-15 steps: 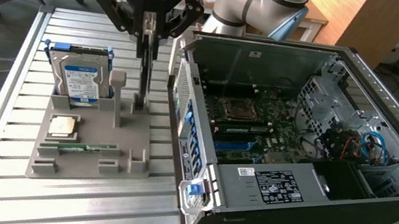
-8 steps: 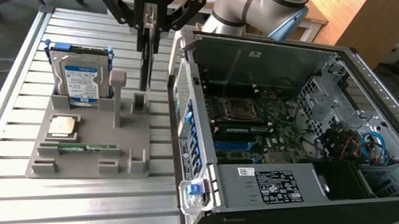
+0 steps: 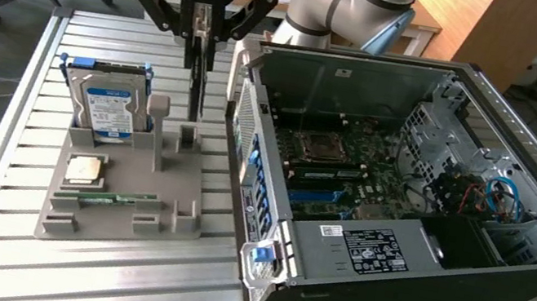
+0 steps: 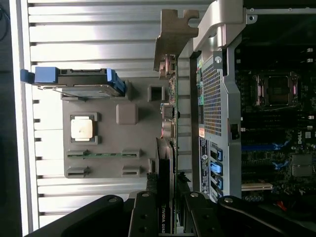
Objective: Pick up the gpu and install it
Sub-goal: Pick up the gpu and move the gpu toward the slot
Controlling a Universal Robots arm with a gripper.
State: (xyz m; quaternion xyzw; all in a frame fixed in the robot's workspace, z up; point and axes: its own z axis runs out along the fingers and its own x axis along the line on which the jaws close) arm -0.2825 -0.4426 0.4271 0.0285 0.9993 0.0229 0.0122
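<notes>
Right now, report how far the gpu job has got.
Done: the claw is shut on the gpu, which hangs upright at the far end of the tray. I cannot tell whether it has fully cleared its slot. In hand: the pick-up, beside the open case. Left: the install. The gpu is outside the case, not seated on the board.

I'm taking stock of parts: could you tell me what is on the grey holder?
On the grey holder: a hard drive upright, a square chip and a memory stick. The gpu, gripped by the pincer, hides the holder's edge beneath it.
</notes>
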